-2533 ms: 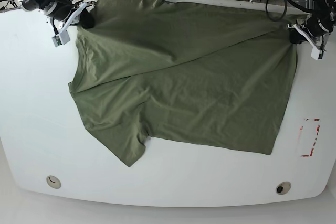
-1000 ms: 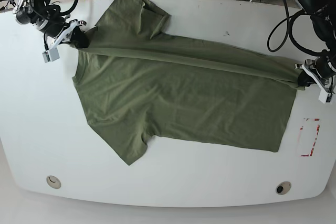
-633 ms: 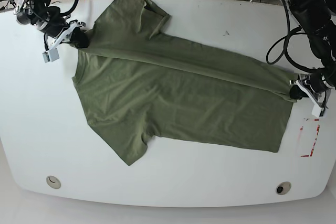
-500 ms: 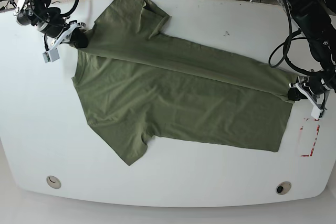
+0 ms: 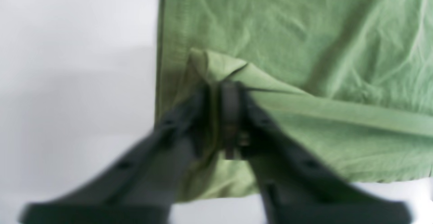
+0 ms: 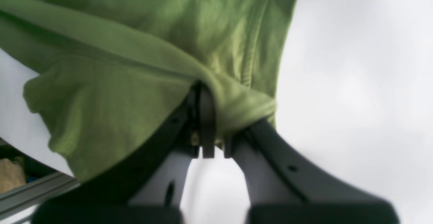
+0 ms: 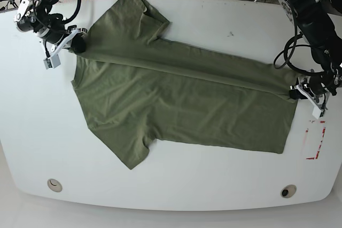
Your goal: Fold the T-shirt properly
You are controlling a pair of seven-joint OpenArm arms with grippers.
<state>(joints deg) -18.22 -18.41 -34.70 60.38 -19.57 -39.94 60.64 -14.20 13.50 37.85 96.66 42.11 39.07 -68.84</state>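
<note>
Both the left gripper (image 5: 223, 92) and the right gripper (image 6: 203, 95) pinch the T-shirt (image 7: 181, 100) at opposite ends of 1 fold line, apparently to lay it straight on the surface (image 7: 32, 110) beneath them.

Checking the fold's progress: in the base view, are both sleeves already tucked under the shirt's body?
No. On the T-shirt, one sleeve sticks out toward the table's near edge and the other toward the far edge.
</note>
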